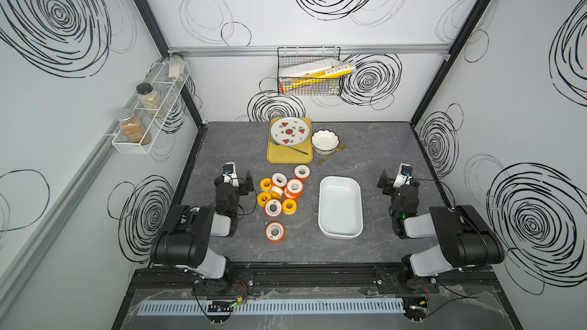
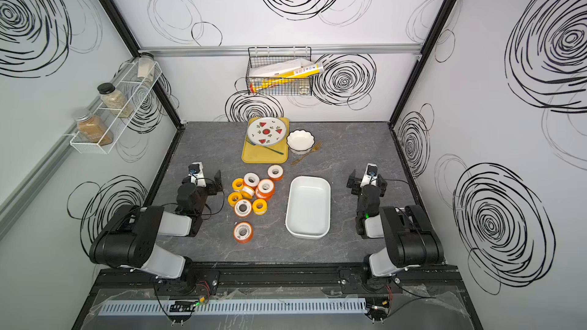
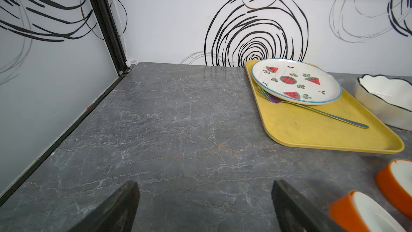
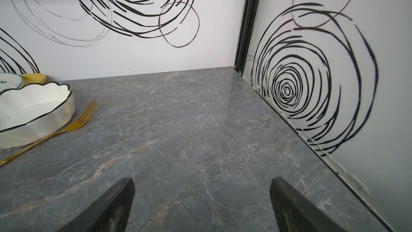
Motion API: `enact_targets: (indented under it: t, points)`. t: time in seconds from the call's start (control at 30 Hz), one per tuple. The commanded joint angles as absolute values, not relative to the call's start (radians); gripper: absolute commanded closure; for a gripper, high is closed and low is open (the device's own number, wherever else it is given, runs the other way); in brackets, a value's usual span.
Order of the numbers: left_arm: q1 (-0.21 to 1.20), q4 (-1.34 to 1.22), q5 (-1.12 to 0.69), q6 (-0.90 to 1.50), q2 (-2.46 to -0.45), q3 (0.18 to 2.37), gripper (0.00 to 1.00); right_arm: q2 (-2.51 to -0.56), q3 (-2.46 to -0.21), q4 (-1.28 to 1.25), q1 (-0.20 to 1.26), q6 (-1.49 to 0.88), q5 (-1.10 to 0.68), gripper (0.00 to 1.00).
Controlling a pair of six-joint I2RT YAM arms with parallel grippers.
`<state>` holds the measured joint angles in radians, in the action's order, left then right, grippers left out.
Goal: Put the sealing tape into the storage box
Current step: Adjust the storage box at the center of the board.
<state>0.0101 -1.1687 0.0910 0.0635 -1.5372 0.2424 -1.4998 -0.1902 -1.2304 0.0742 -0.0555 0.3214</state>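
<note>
**Left wrist view: left gripper (image 3: 205,188) spread wide, nothing held**

The two dark fingers (image 3: 124,204) of that gripper stand far apart over the bare grey table (image 3: 178,119), with nothing between them. Just to their right lie two orange-flanged spools of the sealing tape (image 3: 356,213), clear of the fingers. The right gripper (image 4: 202,186) looks the same: its fingers (image 4: 289,201) are spread wide and frame only tabletop, close to the right wall.

In both top views the sealing tape sits on the table in a tight cluster left of centre, just right of the left gripper, showing orange and yellow flanges. One spool (image 1: 302,172) lies slightly off on the far side, and another (image 1: 275,231) lies alone on the near side. The storage box (image 1: 340,204) stands right of the cluster, between it and the right gripper, its white floor bare. At the far side a yellow tray (image 1: 287,155) carries a watermelon plate (image 1: 289,131). A white scalloped bowl (image 1: 324,141) and a gold fork (image 1: 330,153) lie just right of the tray.
</note>
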Motion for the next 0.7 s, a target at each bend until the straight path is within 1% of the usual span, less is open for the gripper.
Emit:
enact_targets:
  t: [0.0,0.57,0.67]
  points:
    - [0.008,-1.209,0.093,0.067,-1.531,0.260,0.01,-1.487,-0.195,-1.242,0.070,-0.053,0.322,0.00]
    - [-0.001,-1.202,0.073,0.071,-1.532,0.264,0.01,-1.490,-0.198,-1.237,0.071,-0.052,0.323,0.00]
    - [-0.016,-1.202,0.046,0.079,-1.530,0.263,0.01,-1.491,-0.199,-1.235,0.071,-0.054,0.323,0.00]
